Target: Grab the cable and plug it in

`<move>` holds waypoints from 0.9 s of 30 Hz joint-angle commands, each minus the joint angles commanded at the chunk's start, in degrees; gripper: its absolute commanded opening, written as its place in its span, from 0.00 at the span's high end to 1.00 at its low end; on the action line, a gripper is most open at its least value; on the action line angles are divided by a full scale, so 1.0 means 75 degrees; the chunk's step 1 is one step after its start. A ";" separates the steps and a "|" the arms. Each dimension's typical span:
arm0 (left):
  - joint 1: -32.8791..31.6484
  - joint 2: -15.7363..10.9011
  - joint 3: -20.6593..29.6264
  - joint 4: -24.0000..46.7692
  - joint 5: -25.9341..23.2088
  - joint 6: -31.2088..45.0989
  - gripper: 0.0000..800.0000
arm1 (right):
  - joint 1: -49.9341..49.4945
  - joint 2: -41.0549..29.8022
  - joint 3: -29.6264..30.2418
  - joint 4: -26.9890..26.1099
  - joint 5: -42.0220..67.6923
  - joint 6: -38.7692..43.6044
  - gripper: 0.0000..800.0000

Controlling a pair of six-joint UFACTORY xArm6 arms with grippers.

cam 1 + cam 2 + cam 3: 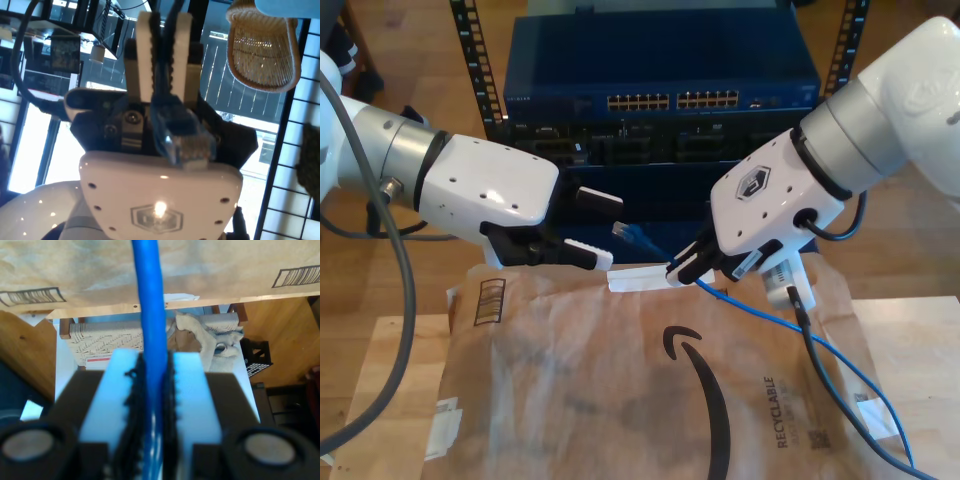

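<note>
The cable (150, 300) is clamped between the closed white fingers of my second tool (150, 357) and runs straight on past their tips. My first tool (164, 20) is likewise closed on the cable, with the clear plug (192, 145) lying just behind the fingers, near the palm. In the exterior view the blue line is stretched between the two tools at centre frame, above the brown paper bag (570, 380), and trails off to the lower right. The blue network switch (660, 100) is seen behind, at upper centre.

Bright-blue cable (775, 322), brown paper bag (620, 390) (black arrow print), dark-blue network switch (660, 75).
</note>
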 joint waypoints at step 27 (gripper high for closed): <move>0.0117 0.0082 0.0012 -0.0012 0.0234 -0.0152 0.51 | 0.0070 0.0047 0.0000 0.0012 0.0012 0.0000 0.99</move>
